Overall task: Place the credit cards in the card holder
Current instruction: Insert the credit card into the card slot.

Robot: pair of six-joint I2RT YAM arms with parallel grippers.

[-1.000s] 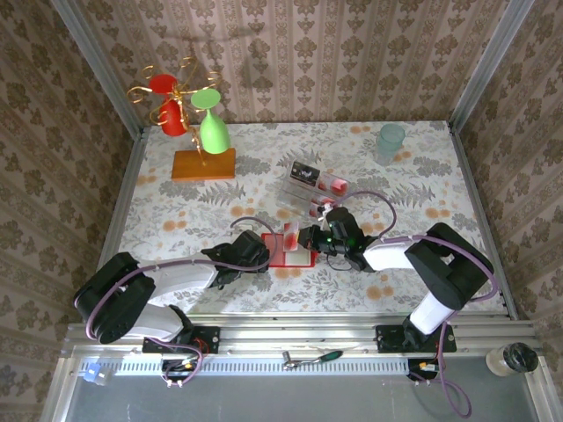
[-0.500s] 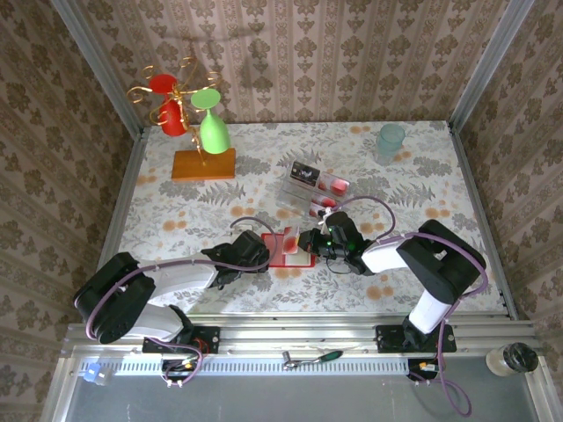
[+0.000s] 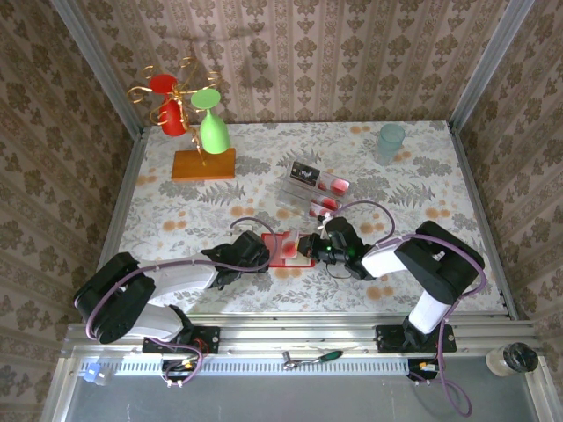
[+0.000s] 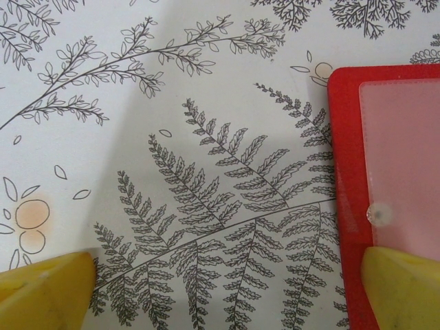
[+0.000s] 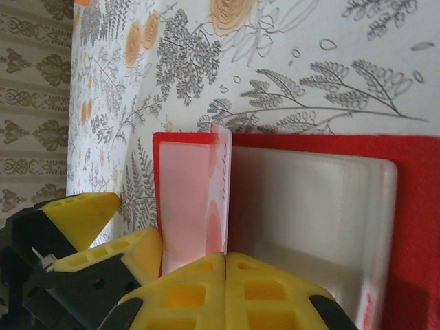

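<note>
The card holder (image 3: 283,250) lies open on the table, bright red with a pale pocket (image 5: 309,206). My right gripper (image 5: 225,258) is shut on a whitish credit card with a red blotch (image 5: 221,185), held on edge over the holder's left part. From above, the right gripper (image 3: 314,246) is at the holder's right side. My left gripper (image 4: 223,289) stands open, one fingertip (image 4: 402,285) on the holder's red edge (image 4: 347,172), the other (image 4: 41,289) on the cloth. Seen from above, the left gripper (image 3: 262,252) is at the holder's left side. More credit cards, black (image 3: 304,173) and red-blotched (image 3: 332,185), lie in a tray.
A clear plastic compartment tray (image 3: 295,195) sits just behind the holder. A cup stand with red and green cups (image 3: 198,132) is at the back left, and a pale green cup (image 3: 391,141) at the back right. Patterned walls close in three sides.
My right gripper has shifted slightly left and nearer with the card, further over the holder. The left arm has not moved.
</note>
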